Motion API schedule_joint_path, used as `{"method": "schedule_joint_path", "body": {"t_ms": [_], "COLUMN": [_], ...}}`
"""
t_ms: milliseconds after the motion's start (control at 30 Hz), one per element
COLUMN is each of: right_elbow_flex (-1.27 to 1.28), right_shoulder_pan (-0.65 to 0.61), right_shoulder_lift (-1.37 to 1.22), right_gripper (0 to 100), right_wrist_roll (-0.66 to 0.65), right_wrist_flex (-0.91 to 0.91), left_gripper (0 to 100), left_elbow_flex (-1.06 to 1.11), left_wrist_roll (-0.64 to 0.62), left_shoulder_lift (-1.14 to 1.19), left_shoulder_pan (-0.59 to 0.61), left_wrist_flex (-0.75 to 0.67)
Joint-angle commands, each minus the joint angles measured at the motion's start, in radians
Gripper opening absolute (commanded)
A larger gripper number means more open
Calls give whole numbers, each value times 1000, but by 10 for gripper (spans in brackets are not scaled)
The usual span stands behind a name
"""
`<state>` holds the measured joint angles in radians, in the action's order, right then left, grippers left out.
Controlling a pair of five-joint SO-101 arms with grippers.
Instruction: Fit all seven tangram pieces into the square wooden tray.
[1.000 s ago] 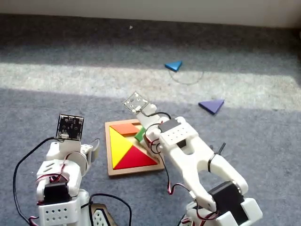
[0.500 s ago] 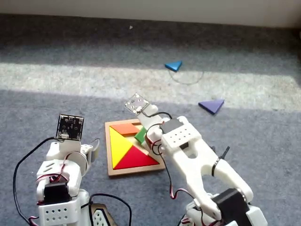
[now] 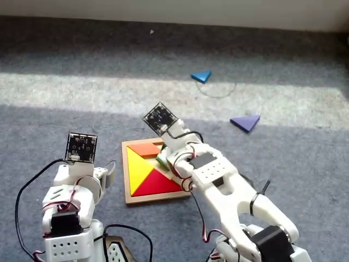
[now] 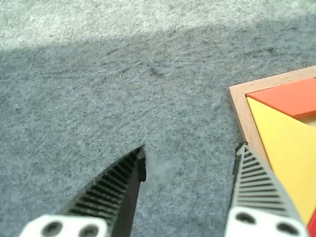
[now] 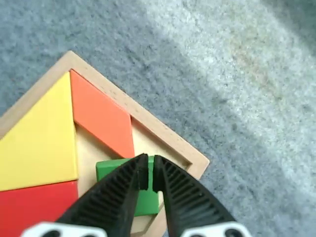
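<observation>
The square wooden tray (image 3: 126, 188) lies on the grey carpet and holds an orange piece (image 3: 144, 149), a yellow triangle (image 3: 137, 168) and a red triangle (image 3: 158, 183). A green square (image 5: 116, 170) rests in the tray's gap beside the orange piece (image 5: 103, 116). My right gripper (image 5: 149, 165) is shut, its tips down on the green square's edge. Beside the tray's rim (image 4: 237, 106), my left gripper (image 4: 192, 150) hangs open over bare carpet. A blue triangle (image 3: 202, 76) and a purple triangle (image 3: 245, 123) lie farther off on the carpet.
A thin loop of wire (image 3: 218, 93) lies on the carpet near the blue triangle. A wall (image 3: 174, 11) runs along the far edge of the carpet.
The right arm has drawn back a little over the tray and its wrist has tilted; the green square has shifted slightly with it. The left arm has not moved.
</observation>
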<state>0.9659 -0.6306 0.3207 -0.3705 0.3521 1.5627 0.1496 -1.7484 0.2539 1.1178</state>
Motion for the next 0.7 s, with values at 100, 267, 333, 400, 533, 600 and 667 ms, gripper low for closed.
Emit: {"method": "schedule_joint_path", "body": {"t_ms": [100,267,333,400,533,600,667], "right_elbow_flex": [50,64,67,67,70,71,68], "right_shoulder_pan": [-22,-65,-65,-64,-62,-62,-62], "right_shoulder_lift": [44,44,44,44,44,45,54], "right_gripper": [28,27,27,26,26,26,26], "right_wrist_roll": [-3,-9,-9,-11,-11,-11,-11], "right_wrist_flex": [-93,-65,-21,18,82,111,151], "left_gripper": [292,292,292,292,292,292,292], "left_elbow_flex": [-7,-7,-7,-5,-5,-5,-5], "left_wrist_roll": [6,6,6,6,6,6,6], "left_shoulder_lift": [-12,-12,-12,-12,-12,-12,-12], "left_shoulder_pan": [-13,-13,-13,-13,-13,-13,-13], "left_wrist_flex": [-12,-12,-12,-12,-12,-12,-12]}}
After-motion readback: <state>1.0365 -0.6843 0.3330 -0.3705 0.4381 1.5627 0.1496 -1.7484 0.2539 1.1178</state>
